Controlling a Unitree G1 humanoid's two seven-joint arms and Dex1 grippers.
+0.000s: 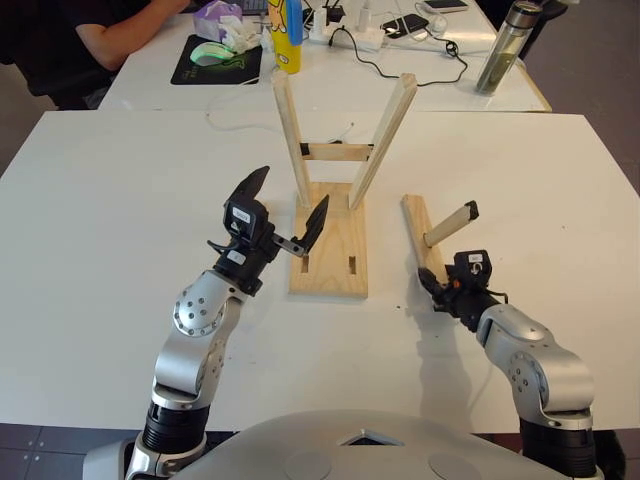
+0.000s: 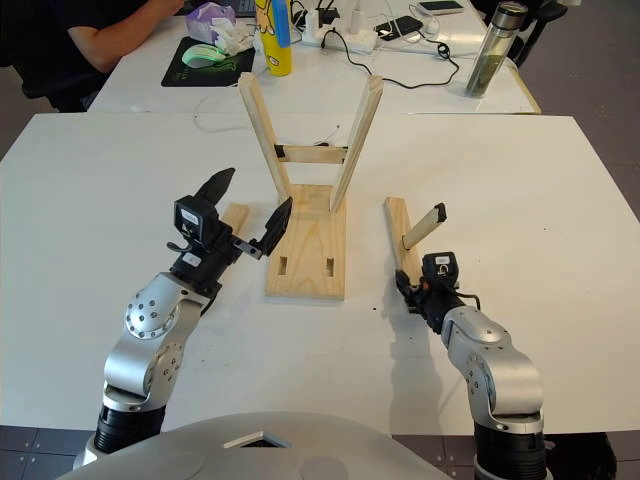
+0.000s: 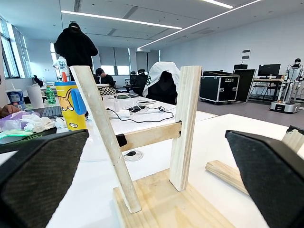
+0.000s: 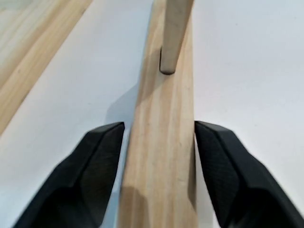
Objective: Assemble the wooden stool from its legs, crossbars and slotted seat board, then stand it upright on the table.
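Seat board (image 1: pixel 330 262) is laid flat on the worktop (image 1: pixel 120 200) with two legs (image 1: pixel 292 130) stood in it, the left gripper (image 1: pixel 295 188) is held beside it with fingers parted, and a loose leg (image 1: pixel 420 235) is straddled by the spread fingers of the right gripper (image 4: pixel 159 128).

Rear desk (image 1: pixel 180 97): yellow cup (image 1: pixel 288 35) near front edge; black mousepad (image 1: pixel 185 70) to robot's L w/ pale green mouse (image 1: pixel 210 54) on it, tissues (image 1: pixel 225 22) just behind. White power strip (image 1: pixel 352 38) & phone (image 1: pixel 404 25) mid-desk, R of cup. Steel bottle (image 1: pixel 503 45) upright at far R. Left wrist view, bkgd: black flight case (image 3: pixel 218 88) on floor, office chair (image 3: pixel 164 90), ceiling strip lights (image 3: pixel 118 19).
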